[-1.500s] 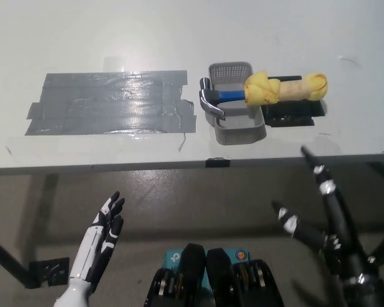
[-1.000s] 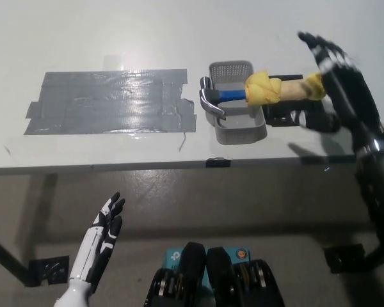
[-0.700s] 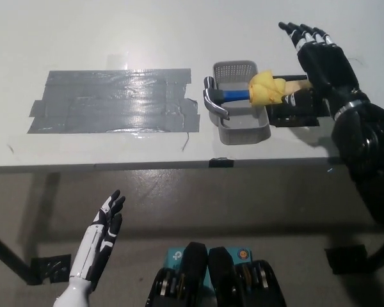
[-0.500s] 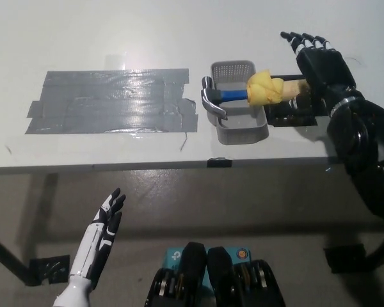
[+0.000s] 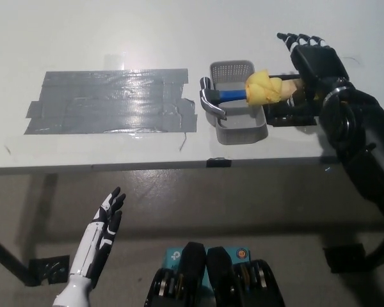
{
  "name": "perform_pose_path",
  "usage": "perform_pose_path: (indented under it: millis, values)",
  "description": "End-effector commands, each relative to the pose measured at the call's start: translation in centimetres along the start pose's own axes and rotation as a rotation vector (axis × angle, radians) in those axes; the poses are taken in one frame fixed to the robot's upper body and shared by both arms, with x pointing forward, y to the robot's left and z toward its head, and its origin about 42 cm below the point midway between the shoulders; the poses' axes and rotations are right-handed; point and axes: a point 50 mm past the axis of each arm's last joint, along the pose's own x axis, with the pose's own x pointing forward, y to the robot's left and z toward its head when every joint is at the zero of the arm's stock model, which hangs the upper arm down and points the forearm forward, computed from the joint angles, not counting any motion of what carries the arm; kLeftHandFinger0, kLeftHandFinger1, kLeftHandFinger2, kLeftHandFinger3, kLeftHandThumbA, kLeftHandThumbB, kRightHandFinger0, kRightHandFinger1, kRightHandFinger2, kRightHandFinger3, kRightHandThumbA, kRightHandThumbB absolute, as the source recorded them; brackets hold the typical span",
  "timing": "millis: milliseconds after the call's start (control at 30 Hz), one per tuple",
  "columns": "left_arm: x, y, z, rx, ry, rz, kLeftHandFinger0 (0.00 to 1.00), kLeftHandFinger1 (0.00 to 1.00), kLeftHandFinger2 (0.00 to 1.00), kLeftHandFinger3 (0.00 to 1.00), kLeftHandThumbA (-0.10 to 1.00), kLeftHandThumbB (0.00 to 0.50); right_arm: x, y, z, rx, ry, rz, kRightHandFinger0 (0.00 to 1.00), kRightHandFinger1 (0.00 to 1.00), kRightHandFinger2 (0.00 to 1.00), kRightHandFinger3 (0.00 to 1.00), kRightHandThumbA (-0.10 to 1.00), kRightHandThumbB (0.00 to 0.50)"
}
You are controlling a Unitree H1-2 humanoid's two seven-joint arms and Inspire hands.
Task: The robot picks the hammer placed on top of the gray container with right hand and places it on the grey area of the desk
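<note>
A hammer (image 5: 243, 94) with a steel head, blue neck and yellow-wrapped handle lies across the top of the gray container (image 5: 237, 123) on the white desk. My black right hand (image 5: 310, 61) hovers open over the handle's right end, fingers spread and pointing away from me, hiding that end. No fingers are closed on the handle. A grey taped area (image 5: 109, 101) covers the desk to the left of the container. My white left hand (image 5: 99, 238) rests open below the desk's front edge at the lower left.
A black flat piece (image 5: 294, 117) lies on the desk under my right hand, right of the container. The desk's front edge (image 5: 147, 166) runs across the middle of the picture, with floor below it.
My right arm moved forward from the lower right to over the hammer's handle end. Hammer, container and left hand stayed put.
</note>
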Motion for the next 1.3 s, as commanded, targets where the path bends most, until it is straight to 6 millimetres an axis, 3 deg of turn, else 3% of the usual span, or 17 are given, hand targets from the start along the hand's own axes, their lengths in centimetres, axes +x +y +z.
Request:
perform_pose_path:
  millis: [0,667,1000,1067,1133,1167,1200,1233,1267]
  values:
    - [1.0,0.5,1.6,0.015,-0.077,-0.004,1.00,1.00,1.00,1.00,0.98,0.109,1.7,-4.6,2.4,0.002,-0.035,-0.059,1.00,1.00,1.00,1.00,1.00,0.442]
    - [1.5,0.7,2.1,0.028,-0.097,-0.008,1.00,1.00,1.00,1.00,1.00,0.111,3.3,-1.5,2.5,-0.008,-0.008,0.033,1.00,1.00,1.00,1.00,1.00,0.440]
    - [1.9,0.8,2.7,0.037,-0.111,-0.007,1.00,1.00,1.00,1.00,1.00,0.102,3.7,-0.4,2.3,-0.024,-0.003,0.042,1.00,1.00,1.00,1.00,0.99,0.404]
    - [1.9,0.9,2.7,0.036,-0.110,-0.009,1.00,1.00,1.00,1.00,1.00,0.095,3.6,-0.4,2.5,-0.006,-0.053,-0.038,1.00,1.00,1.00,1.00,0.85,0.364]
    - [1.9,0.9,2.8,0.038,-0.104,-0.007,1.00,1.00,1.00,1.00,1.00,0.099,3.7,-0.4,2.6,-0.016,-0.076,-0.068,1.00,1.00,1.00,1.00,0.81,0.363]
    - [2.0,1.0,2.8,0.037,-0.106,-0.006,1.00,1.00,1.00,1.00,1.00,0.099,3.7,-0.4,2.8,-0.007,-0.107,-0.133,1.00,0.95,0.92,0.93,0.73,0.369]
    - [2.0,1.0,2.9,0.037,-0.105,-0.007,1.00,1.00,1.00,1.00,1.00,0.097,3.6,-0.4,2.9,-0.003,-0.115,-0.151,0.98,0.89,0.87,0.88,0.66,0.373]
    - [2.0,1.0,2.9,0.036,-0.106,-0.008,1.00,1.00,1.00,1.00,1.00,0.101,3.6,-0.4,3.0,0.020,-0.140,-0.193,0.62,0.59,0.64,0.64,0.46,0.355]
    - [2.1,1.0,3.0,0.034,-0.107,-0.007,1.00,1.00,1.00,1.00,1.00,0.099,3.5,-0.4,3.3,0.049,-0.167,-0.235,0.36,0.38,0.44,0.47,0.34,0.301]
